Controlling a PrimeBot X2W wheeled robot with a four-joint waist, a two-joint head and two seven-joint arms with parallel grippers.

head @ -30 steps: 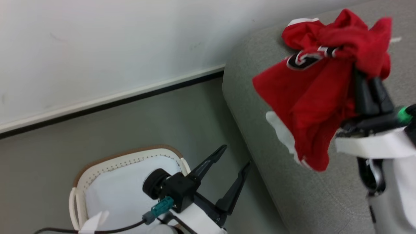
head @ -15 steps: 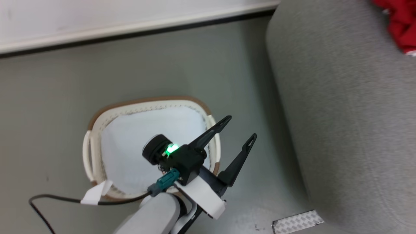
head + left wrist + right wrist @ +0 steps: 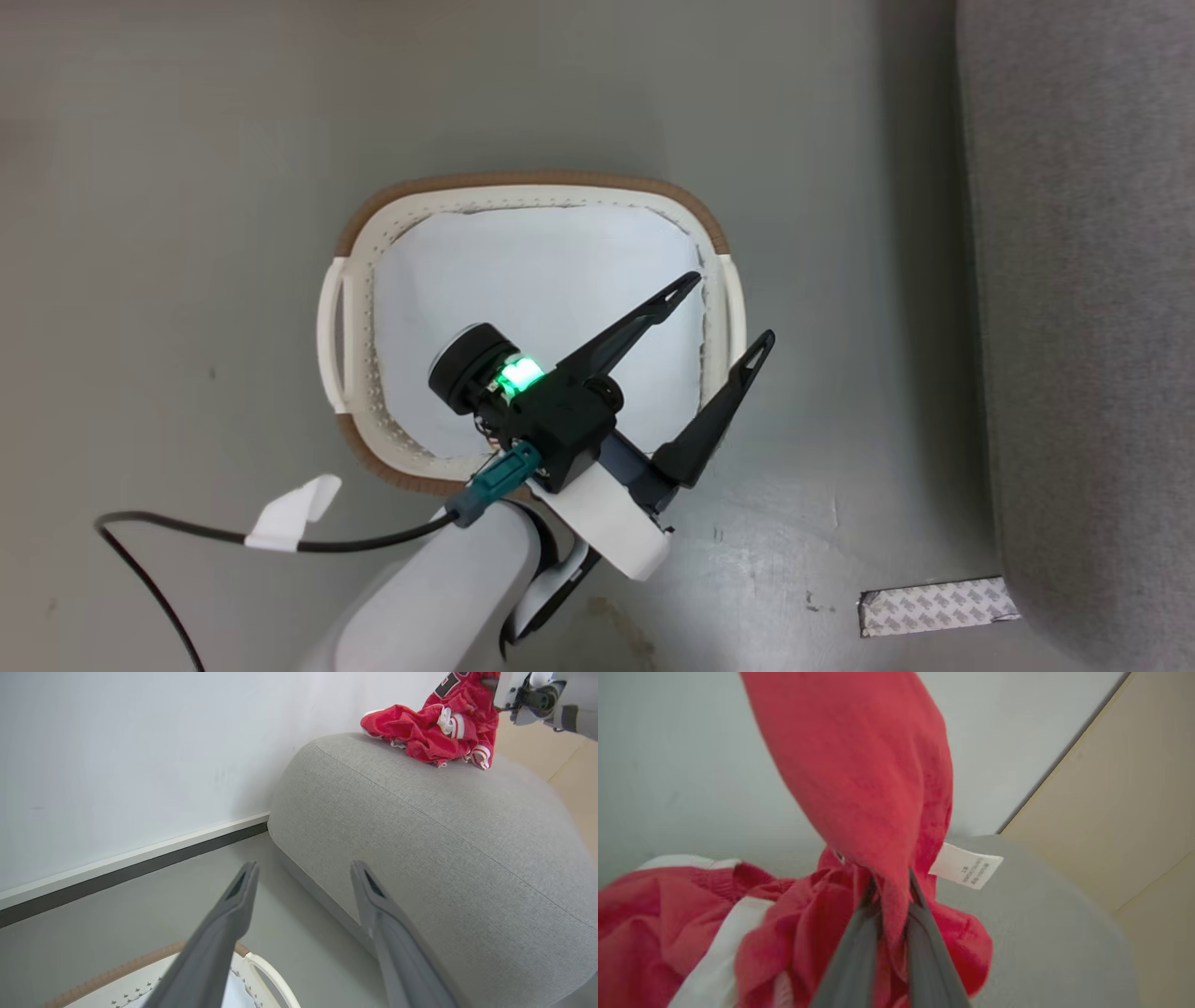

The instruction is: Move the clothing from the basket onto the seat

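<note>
The cream basket (image 3: 523,198) with a brown rim stands on the floor, its pale bottom bare. My left gripper (image 3: 731,306) hangs open over the basket's right rim, holding nothing. In the left wrist view the same open gripper (image 3: 303,877) points at the grey seat (image 3: 420,826), where red clothing (image 3: 420,728) with white trim lies bunched on top. My right gripper (image 3: 892,891) is shut on a fold of the red clothing (image 3: 859,779), which is lifted above the seat (image 3: 1041,933). More red and white fabric lies below it.
The seat (image 3: 1074,280) fills the right edge of the head view, close beside the basket. A strip of silver tape (image 3: 934,605) lies on the grey floor near the seat's corner. A black cable (image 3: 187,532) trails from my left wrist. A white wall with a dark baseboard (image 3: 140,868) runs behind.
The head camera has swung down and left, so the basket now sits mid-picture and the red clothing with the right gripper has left that view. The left gripper stays open.
</note>
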